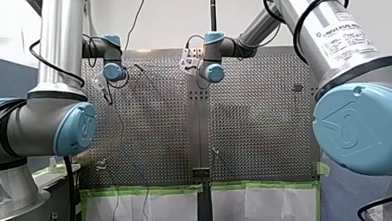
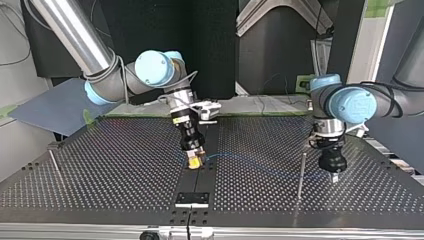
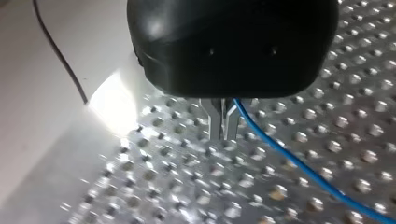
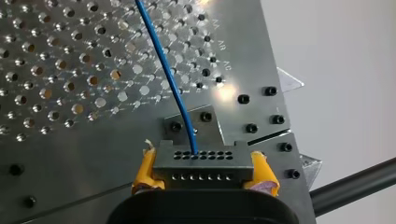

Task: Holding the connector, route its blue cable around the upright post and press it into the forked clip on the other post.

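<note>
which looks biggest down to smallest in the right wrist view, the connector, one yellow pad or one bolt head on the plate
1. connector
2. yellow pad, clamped against the connector's side
3. bolt head, far smaller, though it sits farther from the camera, so its true size is unsure

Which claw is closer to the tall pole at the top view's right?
My left gripper: it hangs just beside the pole. My right gripper, holding the connector, is much farther away.
</note>
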Controlling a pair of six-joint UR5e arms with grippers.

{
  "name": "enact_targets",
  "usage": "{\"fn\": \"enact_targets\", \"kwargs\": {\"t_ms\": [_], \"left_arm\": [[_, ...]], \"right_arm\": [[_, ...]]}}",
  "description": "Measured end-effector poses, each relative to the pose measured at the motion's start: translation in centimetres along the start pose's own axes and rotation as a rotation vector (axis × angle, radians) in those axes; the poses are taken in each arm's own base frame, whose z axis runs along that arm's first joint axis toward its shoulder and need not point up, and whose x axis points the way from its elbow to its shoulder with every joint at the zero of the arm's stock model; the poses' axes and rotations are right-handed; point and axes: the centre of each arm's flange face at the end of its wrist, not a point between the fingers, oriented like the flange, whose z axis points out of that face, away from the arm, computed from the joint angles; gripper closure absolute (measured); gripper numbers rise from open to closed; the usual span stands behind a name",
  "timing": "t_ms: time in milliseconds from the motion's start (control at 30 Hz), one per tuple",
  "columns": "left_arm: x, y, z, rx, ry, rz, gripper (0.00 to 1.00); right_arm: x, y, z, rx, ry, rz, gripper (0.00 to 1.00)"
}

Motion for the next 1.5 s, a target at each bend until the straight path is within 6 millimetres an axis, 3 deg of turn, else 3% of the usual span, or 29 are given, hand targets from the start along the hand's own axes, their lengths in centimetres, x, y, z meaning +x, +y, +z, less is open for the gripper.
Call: {"fn": "enact_targets", "kwargs": {"t_ms": [200, 267, 433, 467, 567, 833, 933, 967, 1333, 1500], "left_arm": [[2.5, 0.8, 0.5, 0.012, 0.057, 0.000, 0.75], [3.2, 0.9, 0.5, 0.015, 0.071, -0.001, 0.65], [3.7, 0.7, 0.5, 0.021, 0.083, -0.002, 0.62], [3.8, 0.7, 0.5, 0.022, 0.084, -0.002, 0.29], [3.9, 0.5, 0.3, 0.024, 0.088, -0.003, 0.20], [4.3, -0.1, 0.0, 0.045, 0.117, -0.012, 0.20], [4.5, -0.4, -0.1, 0.067, 0.128, -0.024, 0.13], [4.5, -0.4, -0.1, 0.072, 0.129, -0.027, 0.00], [4.5, -0.3, -0.3, 0.032, 0.117, -0.009, 0.00], [4.6, -0.4, -0.5, 0.015, 0.112, 0.001, 0.00]], "right_arm": [[-0.6, 0.3, 0.0, -0.004, -0.010, -0.001, 1.00], [-0.8, 0.3, 0.0, -0.005, -0.014, -0.002, 1.00], [-2.1, 0.6, -0.2, -0.010, -0.039, -0.006, 1.00], [-2.6, 0.7, -0.3, -0.012, -0.050, -0.007, 1.00], [-4.0, 1.0, -0.6, -0.020, -0.087, -0.009, 1.00], [-8.1, 1.5, -2.3, -0.037, -0.182, -0.019, 1.00], [-9.2, 1.8, -3.1, -0.040, -0.189, -0.018, 1.00], [-9.6, 2.0, -3.5, -0.040, -0.189, -0.017, 1.00], [-12.9, 2.7, -6.6, -0.046, -0.191, 0.036, 1.00], [-15.4, 2.9, -8.6, -0.047, -0.208, 0.038, 1.00]]}}
